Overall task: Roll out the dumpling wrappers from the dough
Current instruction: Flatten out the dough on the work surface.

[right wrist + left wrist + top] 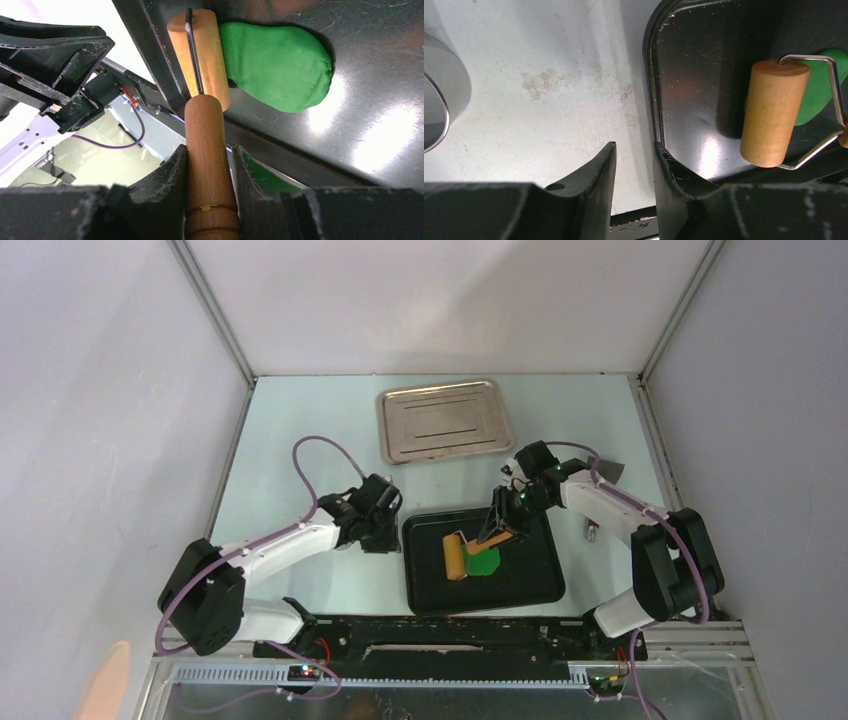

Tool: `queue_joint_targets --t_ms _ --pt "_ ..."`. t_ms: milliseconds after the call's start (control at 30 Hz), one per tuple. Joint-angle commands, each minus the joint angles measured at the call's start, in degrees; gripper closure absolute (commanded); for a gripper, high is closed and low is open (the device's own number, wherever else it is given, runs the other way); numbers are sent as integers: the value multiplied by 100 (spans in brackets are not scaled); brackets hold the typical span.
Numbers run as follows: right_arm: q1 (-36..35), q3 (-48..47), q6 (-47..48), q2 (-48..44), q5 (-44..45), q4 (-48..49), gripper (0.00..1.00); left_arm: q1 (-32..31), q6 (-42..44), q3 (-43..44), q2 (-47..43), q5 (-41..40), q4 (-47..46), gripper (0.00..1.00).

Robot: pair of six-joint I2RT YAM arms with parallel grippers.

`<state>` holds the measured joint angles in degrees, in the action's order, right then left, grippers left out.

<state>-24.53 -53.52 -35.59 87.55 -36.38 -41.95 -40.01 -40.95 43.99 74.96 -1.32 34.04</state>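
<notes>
Right gripper (pixel 210 150) clamps the roller (pixel 199 55) by its handle, head touching dough (pixel 280 65) mid black tray (pixel 684 75); left gripper (pixel 635 146) sits part-open, empty, at tray's left rim.

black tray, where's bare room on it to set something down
Free on the rectangular black tray: the right part, between the flat green dough and the right rim, and the near strip. Crowded: the middle, with the tan wooden roller, dough and right gripper.
</notes>
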Motion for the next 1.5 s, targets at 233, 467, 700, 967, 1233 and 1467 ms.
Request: queue_joint_targets --t_ms 233,467,700,967,1233,1467 --pt "175 -861 556 -1068 1544 -1863 100 -27 155 485 -21 -140 121 64" --pt "529 -119 275 -1229 1740 -1695 100 -31 208 549 8 -125 99 64" --pt "423 402 74 -750 1799 -1138 100 -29 210 507 -75 -128 132 64" --pt "165 421 21 -189 1946 -848 100 -25 184 450 -128 -147 146 64" --pt "190 42 28 -694 2199 -1256 100 -26 240 515 11 -145 183 64" --pt "154 -452 -385 -1212 1988 -1382 100 -24 496 832 183 -372 320 63"
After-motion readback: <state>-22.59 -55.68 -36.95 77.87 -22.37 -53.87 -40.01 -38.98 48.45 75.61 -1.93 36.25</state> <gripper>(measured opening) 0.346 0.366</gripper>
